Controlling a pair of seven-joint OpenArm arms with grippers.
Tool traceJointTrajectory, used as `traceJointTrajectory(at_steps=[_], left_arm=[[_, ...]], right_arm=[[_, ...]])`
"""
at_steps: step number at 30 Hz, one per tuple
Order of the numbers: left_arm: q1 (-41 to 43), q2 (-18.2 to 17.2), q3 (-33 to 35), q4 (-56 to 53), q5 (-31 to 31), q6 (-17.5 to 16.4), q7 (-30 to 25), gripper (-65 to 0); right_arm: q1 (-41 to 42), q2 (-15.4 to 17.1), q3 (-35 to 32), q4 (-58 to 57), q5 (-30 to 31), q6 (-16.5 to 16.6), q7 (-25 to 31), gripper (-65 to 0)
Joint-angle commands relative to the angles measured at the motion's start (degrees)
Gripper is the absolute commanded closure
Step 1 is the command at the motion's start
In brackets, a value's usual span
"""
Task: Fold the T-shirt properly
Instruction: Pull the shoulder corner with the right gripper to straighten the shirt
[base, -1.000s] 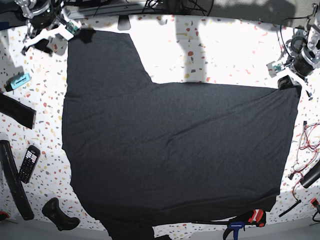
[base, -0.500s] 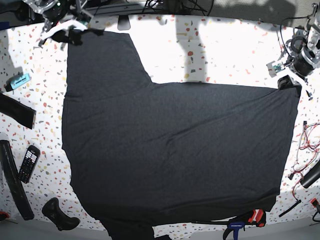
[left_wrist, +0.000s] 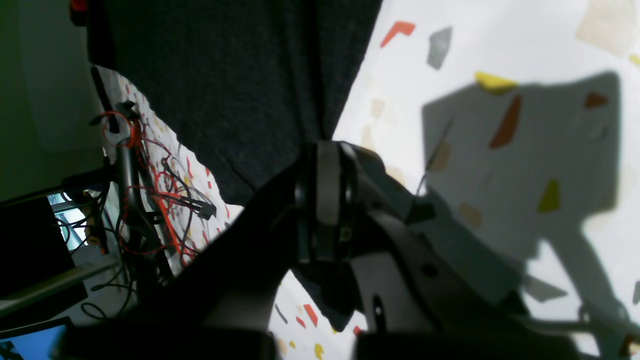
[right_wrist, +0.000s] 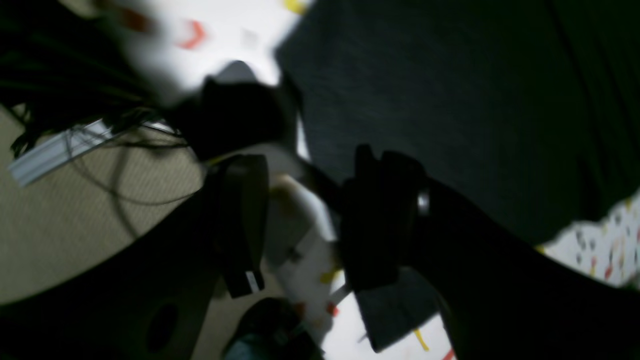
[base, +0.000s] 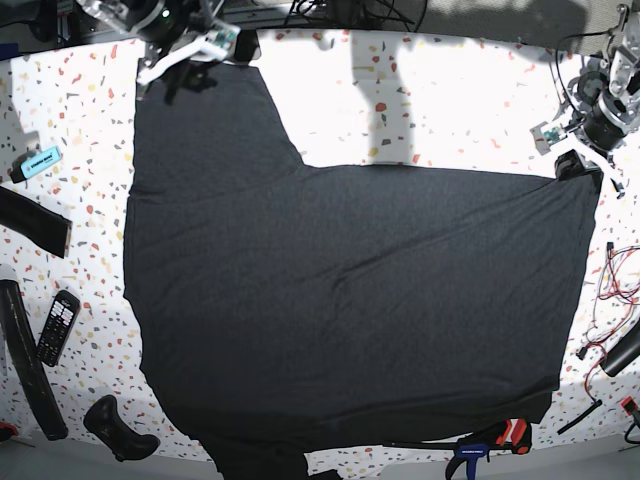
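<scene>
At the near edge of the speckled white table (base: 450, 100), a blue-and-red clamp (base: 490, 440) lies just beside the hem of the T-shirt (base: 350, 300), with a black handheld controller (base: 118, 428) off toward the other near corner. The T-shirt, dark charcoal with its plain side up, lies spread flat over most of the table, one sleeve running toward the far edge and another hanging off the near edge. Along one side, well apart from the cloth, sit a black remote with keys (base: 57, 327), a long curved black strap (base: 28, 365), a shorter black strip (base: 33, 222) and a light blue marker (base: 37, 162). On the opposite side a tangle of red and black wires (left_wrist: 150, 195) lies just past the shirt's edge.

Farther back, the left gripper (left_wrist: 326, 150) has its fingers pressed together on the far corner of the T-shirt, a fold of cloth pinched between them, as the left wrist view shows. At the far edge, the right gripper (base: 195, 62) hangs over the end of the sleeve; in the blurred right wrist view its dark fingers (right_wrist: 240, 220) stand spread, one over the cloth and one off its edge.
</scene>
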Motion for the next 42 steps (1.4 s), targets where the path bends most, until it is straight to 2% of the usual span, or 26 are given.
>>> traceJointTrajectory(at_steps=[1,5,19,22,24,29,32,37,42], left_arm=[[0.31,-0.48,0.17,-0.15,0.61,-2.4,1.44,0.0],[0.31,-0.48,0.17,-0.15,0.61,-2.4,1.44,0.0],[0.31,-0.5,0.17,-0.15,0.61,-2.4,1.42,0.0],[0.31,-0.48,0.17,-0.15,0.61,-2.4,1.42,0.0],[0.31,-0.5,0.17,-0.15,0.61,-2.4,1.42,0.0],[0.31,-0.5,0.17,-0.15,0.61,-2.4,1.42,0.0],[0.28,-0.5,0.17,-0.15,0.61,-2.4,1.42,0.0],[0.28,-0.5,0.17,-0.15,0.61,-2.4,1.44,0.0],[0.28,-0.5,0.17,-0.15,0.61,-2.4,1.42,0.0]], right_arm=[[-0.31,0.55,-0.02,0.76,-1.25,0.02,0.02,-34.5],[-0.31,0.68,0.15,0.61,-5.35,0.0,-0.5,-34.5],[2.73,1.01,2.51,-10.1,-5.53,-0.04,-1.07,-34.5],[3.63,1.01,2.51,-10.05,-7.23,-1.38,-2.97,-34.5],[3.63,1.03,2.51,-9.79,-7.19,-3.19,-2.99,-34.5],[3.32,1.01,2.45,-8.26,-6.51,-3.21,-2.99,-30.9],[3.28,1.01,2.45,-6.32,-4.98,-3.19,-3.02,-30.9],[3.08,0.98,2.38,-1.42,-0.22,-0.59,-3.65,-31.0],[0.04,0.98,2.4,5.6,-0.28,-0.42,-5.99,-31.0]])
